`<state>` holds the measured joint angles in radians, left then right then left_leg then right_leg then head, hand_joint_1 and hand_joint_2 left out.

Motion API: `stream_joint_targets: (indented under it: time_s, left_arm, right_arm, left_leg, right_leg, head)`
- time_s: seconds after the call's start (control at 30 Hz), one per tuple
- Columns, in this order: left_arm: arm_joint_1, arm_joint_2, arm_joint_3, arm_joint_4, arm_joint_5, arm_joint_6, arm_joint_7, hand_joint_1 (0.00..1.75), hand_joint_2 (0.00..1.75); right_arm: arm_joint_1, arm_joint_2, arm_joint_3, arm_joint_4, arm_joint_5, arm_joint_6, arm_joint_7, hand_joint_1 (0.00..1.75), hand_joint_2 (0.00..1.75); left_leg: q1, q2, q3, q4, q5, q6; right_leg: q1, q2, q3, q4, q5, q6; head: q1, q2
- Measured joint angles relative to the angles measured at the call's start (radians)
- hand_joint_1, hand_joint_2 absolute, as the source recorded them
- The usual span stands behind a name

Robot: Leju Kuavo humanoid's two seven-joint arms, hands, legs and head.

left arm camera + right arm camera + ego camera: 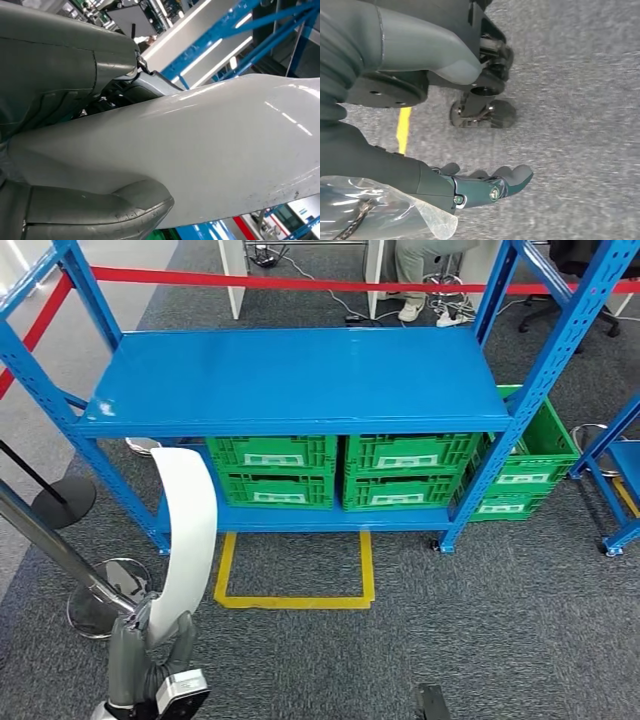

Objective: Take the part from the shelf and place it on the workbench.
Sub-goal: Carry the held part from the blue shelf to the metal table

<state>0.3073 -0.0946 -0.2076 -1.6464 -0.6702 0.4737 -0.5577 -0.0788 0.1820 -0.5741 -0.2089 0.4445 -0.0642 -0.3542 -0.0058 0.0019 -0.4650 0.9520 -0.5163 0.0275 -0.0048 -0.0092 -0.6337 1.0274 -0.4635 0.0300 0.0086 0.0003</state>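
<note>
The part [185, 530] was already off the shelf [294, 375] and in the robot's left hand [147, 660], so I judged the picking half of the job done and the carrying and setting down still to come; no workbench was to be seen from where the robot faced. The fingers [181, 638] of that hand were closed around the part's lower end, a thick grey thumb [113, 210] on one face and darker fingers pressed against the other, and the piece rose up and away from the grip, standing clear in front of the blue shelf and touching nothing else. It was a long, smooth, white panel, glossy enough to throw back the ceiling lights, gently curved and bent over at its far end, broader beyond the fingers than where they held it, with a few small dark specks near one edge. It looked rigid and light, though that was only my guess. The right hand [486, 187] hung down over the grey carpet with its fingers stretched out and apart, holding nothing. Beyond the part, green crates [340, 470] sat on the shelf's lower level, and a yellow tape square [294, 585] marked the floor in front.
</note>
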Motion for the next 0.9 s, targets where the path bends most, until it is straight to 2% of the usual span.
stream_joint_targets:
  time_s: [0.03, 0.1, 0.13, 0.17, 0.2, 0.23, 0.27, 0.3, 0.33, 0.37, 0.4, 0.43, 0.47, 0.5, 0.57, 0.6, 0.63, 0.67, 0.7, 0.73, 0.77, 0.83, 0.87, 0.9]
  left_arm:
    - [0.0, -0.001, 0.0, 0.0, 0.0, 0.0, 0.0, 1.75, 1.75]
    - [0.0, -0.002, 0.001, 0.001, 0.0, 0.0, 0.0, 1.75, 1.75]
    - [0.0, -0.002, 0.001, 0.001, 0.0, 0.0, 0.0, 1.75, 1.75]
    - [0.0, -0.002, 0.001, 0.002, 0.0, -0.001, 0.0, 1.75, 1.75]
    - [0.0, -0.002, 0.001, 0.002, 0.0, -0.001, 0.0, 1.75, 1.75]
    - [0.0, -0.002, 0.001, 0.002, 0.0, -0.001, 0.0, 1.75, 1.75]
    - [0.0, -0.003, 0.001, 0.002, 0.0, -0.001, 0.0, 1.75, 1.75]
    - [0.0, -0.003, 0.002, 0.002, 0.0, -0.001, 0.0, 1.75, 1.75]
    - [0.0, -0.004, 0.002, 0.002, 0.0, 0.0, 0.0, 1.75, 1.75]
    - [0.0, -0.004, 0.002, 0.002, 0.0, 0.0, 0.0, 1.75, 1.75]
    - [0.0, -0.004, 0.002, 0.002, 0.0, 0.0, 0.0, 1.75, 1.75]
    - [0.001, -0.004, 0.002, 0.002, 0.0, -0.001, 0.0, 1.75, 1.75]
    - [0.002, -0.004, 0.002, 0.002, 0.0, -0.001, 0.001, 1.75, 1.75]
    - [0.003, -0.004, 0.002, 0.002, 0.0, -0.001, 0.001, 1.75, 1.75]
    - [0.005, -0.004, 0.002, 0.002, 0.0, -0.002, 0.004, 1.75, 1.75]
    - [0.006, -0.004, 0.002, 0.002, 0.001, -0.002, 0.005, 1.75, 1.75]
    - [0.007, -0.003, 0.002, 0.002, 0.001, -0.002, 0.007, 1.75, 1.75]
    - [0.008, -0.003, 0.001, 0.002, 0.001, -0.002, 0.009, 1.75, 1.75]
    - [0.009, -0.003, 0.001, 0.002, 0.0, -0.002, 0.012, 1.75, 1.75]
    - [0.009, -0.003, -0.001, 0.002, -0.001, -0.003, 0.016, 1.75, 1.75]
    - [0.009, -0.002, -0.003, 0.002, -0.003, -0.003, 0.02, 1.75, 1.75]
    - [0.006, -0.003, -0.013, 0.002, -0.008, -0.006, 0.028, 1.75, 1.75]
    - [0.005, -0.003, -0.02, 0.002, -0.01, -0.008, 0.031, 1.75, 1.75]
    - [0.003, -0.004, -0.027, 0.002, -0.012, -0.009, 0.035, 1.75, 1.75]
  right_arm:
    - [0.001, 0.0, 0.0, 0.0, 0.0, 0.0, 0.0, 0.0, 1.75]
    - [0.001, 0.0, 0.0, 0.0, 0.001, 0.0, 0.0, 0.0, 1.75]
    - [0.002, 0.0, 0.0, 0.0, 0.001, 0.0, 0.001, 0.0, 1.75]
    - [0.002, 0.0, 0.0, 0.0, 0.001, 0.0, 0.001, 0.0, 1.75]
    - [0.002, 0.0, 0.0, 0.0, 0.001, 0.0, 0.001, 0.0, 1.75]
    - [0.001, 0.0, 0.0, 0.0, 0.001, 0.0, 0.001, 0.0, 1.75]
    - [0.001, 0.0, 0.0, 0.0, 0.001, 0.0, 0.001, 0.0, 1.75]
    - [-0.001, 0.0, 0.0, 0.0, 0.001, 0.0, 0.001, 0.0, 1.75]
    - [-0.003, 0.0, 0.0, 0.0, 0.001, 0.0, 0.0, 0.0, 1.75]
    - [-0.004, 0.0, 0.0, 0.0, 0.001, 0.0, 0.0, 0.0, 1.75]
    - [-0.004, 0.0, 0.0, 0.0, 0.002, -0.001, 0.001, 0.0, 1.75]
    - [-0.003, 0.0, 0.0, 0.0, 0.004, -0.002, 0.002, 0.0, 1.75]
    - [-0.001, 0.0, 0.0, 0.001, 0.006, -0.004, 0.003, 0.0, 1.75]
    - [0.0, 0.0, 0.0, 0.001, 0.009, -0.005, 0.005, 0.0, 1.75]
    - [0.001, 0.0, -0.001, 0.002, 0.013, -0.006, 0.008, 0.0, 1.75]
    - [0.001, 0.0, -0.001, 0.002, 0.014, -0.005, 0.008, 0.0, 1.75]
    - [0.002, 0.0, -0.001, 0.002, 0.014, -0.005, 0.008, 0.0, 1.75]
    - [0.003, 0.0, -0.001, 0.002, 0.014, -0.004, 0.008, 0.0, 1.75]
    - [0.004, 0.0, -0.001, 0.002, 0.014, -0.005, 0.008, 0.0, 1.75]
    - [0.005, 0.0, -0.001, 0.002, 0.014, -0.005, 0.008, 0.0, 1.75]
    - [0.006, 0.0, -0.002, 0.002, 0.013, -0.006, 0.008, 0.0, 1.75]
    - [0.008, 0.0, -0.005, 0.002, 0.009, -0.009, 0.007, 0.0, 1.75]
    - [0.008, 0.0, -0.007, 0.002, 0.007, -0.01, 0.007, 0.0, 1.75]
    - [0.008, 0.0, -0.01, 0.002, 0.006, -0.011, 0.007, 0.0, 1.75]
  left_leg:
    - [0.001, 0.002, -0.011, -0.001, 0.011, 0.007]
    - [-0.003, 0.003, -0.038, 0.002, 0.032, 0.014]
    - [-0.005, 0.004, -0.054, 0.005, 0.042, 0.014]
    - [-0.007, 0.004, -0.07, 0.007, 0.053, 0.014]
    - [-0.008, 0.004, -0.086, 0.01, 0.062, 0.013]
    - [-0.008, 0.004, -0.101, 0.014, 0.072, 0.011]
    - [-0.008, 0.003, -0.112, 0.018, 0.08, 0.008]
    - [-0.01, 0.003, -0.122, 0.022, 0.087, 0.005]
    - [-0.011, 0.003, -0.13, 0.026, 0.095, 0.001]
    - [-0.011, 0.003, -0.137, 0.029, 0.104, -0.004]
    - [-0.01, 0.003, -0.142, 0.03, 0.113, -0.008]
    - [-0.009, 0.003, -0.147, 0.029, 0.121, -0.013]
    - [-0.007, 0.002, -0.153, 0.031, 0.116, -0.019]
    - [-0.005, 0.001, -0.16, 0.046, 0.092, -0.025]
    - [0.0, -0.001, -0.184, 0.138, -0.003, -0.037]
    - [0.003, -0.001, -0.198, 0.205, -0.052, -0.042]
    - [0.005, -0.001, -0.208, 0.268, -0.082, -0.046]
    - [0.008, -0.001, -0.207, 0.309, -0.088, -0.049]
    - [0.01, -0.001, -0.191, 0.314, -0.071, -0.051]
    - [0.012, -0.001, -0.159, 0.285, -0.043, -0.051]
    - [0.013, -0.002, -0.115, 0.226, -0.016, -0.05]
    - [0.013, -0.007, -0.029, 0.093, -0.005, -0.042]
    - [0.011, -0.01, -0.005, 0.051, -0.013, -0.038]
    - [0.009, -0.012, 0.003, 0.03, -0.02, -0.032]
  right_leg:
    - [-0.001, 0.003, -0.016, 0.04, -0.044, 0.004]
    - [-0.001, 0.005, -0.049, 0.165, -0.137, 0.009]
    - [-0.002, 0.005, -0.056, 0.222, -0.156, 0.01]
    - [-0.002, 0.005, -0.053, 0.255, -0.152, 0.011]
    - [-0.002, 0.005, -0.033, 0.254, -0.127, 0.01]
    - [-0.002, 0.005, 0.004, 0.218, -0.095, 0.009]
    - [-0.002, 0.006, 0.055, 0.153, -0.074, 0.007]
    - [-0.001, 0.007, 0.114, 0.072, -0.068, 0.006]
    - [0.0, 0.008, 0.161, 0.001, -0.075, 0.003]
    - [0.002, 0.01, 0.191, -0.049, -0.086, 0.001]
    - [0.005, 0.011, 0.202, -0.074, -0.092, -0.002]
    - [0.005, 0.011, 0.195, -0.08, -0.088, -0.008]
    - [0.005, 0.009, 0.188, -0.08, -0.079, -0.016]
    - [0.004, 0.006, 0.179, -0.082, -0.069, -0.026]
    - [0.002, 0.002, 0.159, -0.079, -0.051, -0.042]
    - [0.002, 0.0, 0.145, -0.075, -0.043, -0.046]
    - [0.003, -0.001, 0.13, -0.07, -0.036, -0.046]
    - [0.003, -0.003, 0.115, -0.063, -0.03, -0.046]
    - [0.002, -0.004, 0.099, -0.056, -0.024, -0.045]
    - [0.002, -0.005, 0.084, -0.048, -0.019, -0.043]
    - [0.002, -0.004, 0.071, -0.04, -0.015, -0.041]
    - [0.003, -0.003, 0.051, -0.027, -0.006, -0.031]
    - [0.003, -0.002, 0.045, -0.025, 0.0, -0.025]
    - [0.003, -0.001, 0.041, -0.025, 0.007, -0.019]
  head:
    - [0.001, 0.0]
    - [0.003, 0.0]
    - [0.003, 0.0]
    - [0.003, 0.0]
    - [0.003, 0.0]
    - [0.003, 0.0]
    - [0.003, 0.0]
    - [0.003, 0.0]
    - [0.003, 0.0]
    - [0.002, 0.0]
    - [0.002, 0.0]
    - [0.002, 0.0]
    - [0.003, 0.0]
    - [0.003, 0.0]
    - [0.0, 0.0]
    - [-0.001, 0.0]
    - [-0.002, 0.0]
    - [-0.002, 0.0]
    - [-0.002, 0.0]
    - [-0.002, 0.0]
    - [-0.002, 0.0]
    - [-0.002, 0.0]
    - [-0.001, 0.0]
    - [-0.001, 0.0]
